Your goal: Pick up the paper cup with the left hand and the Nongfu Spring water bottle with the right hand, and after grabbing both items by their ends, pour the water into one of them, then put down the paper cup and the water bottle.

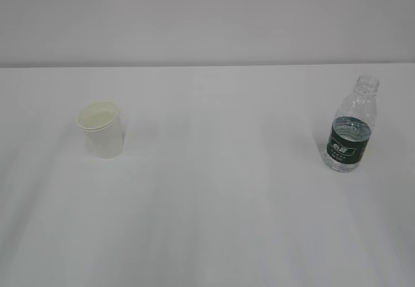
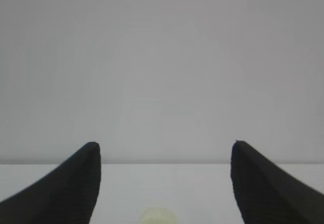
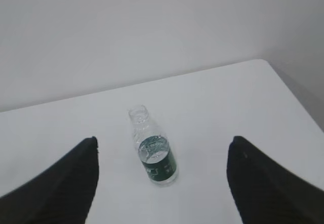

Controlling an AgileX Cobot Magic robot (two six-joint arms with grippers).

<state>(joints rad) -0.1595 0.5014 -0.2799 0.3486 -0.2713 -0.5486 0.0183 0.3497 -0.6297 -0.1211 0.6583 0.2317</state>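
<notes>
**White table, cup and bottle both standing free, both grippers spread**

White table (image 1: 214, 222) against a plain grey wall (image 1: 207, 15). Landmark: the paper cup (image 1: 102, 130).

- Paper cup: cream-tinted, rolled rim, upright on the table, mouth up. Nothing touching it. Inside looks pale yellowish; cannot tell whether any liquid in it.
- Nongfu Spring water bottle (image 1: 351, 128): well to the right of the cup, about level with it on the table, upright, no cap on the neck. Dark green label with white marks around the lower body. Clear water (image 1: 353, 129) visible inside, surface roughly at the top edge of the label. Not touched by anything.
- Left hand (image 2: 165, 150): out of sight in the exterior view. In the left wrist view, two black jaws spread wide, nothing between them. Only a sliver of the cup rim at the bottom edge of that view, centred between the jaws, clear of both.
- Right hand (image 3: 163, 144): also out of sight in the exterior view. In the right wrist view, black jaws spread wide, released, gripping nothing. Bottle standing centred between them, farther out, apart from both.

Both items well apart from each other, bare tabletop between.
</notes>
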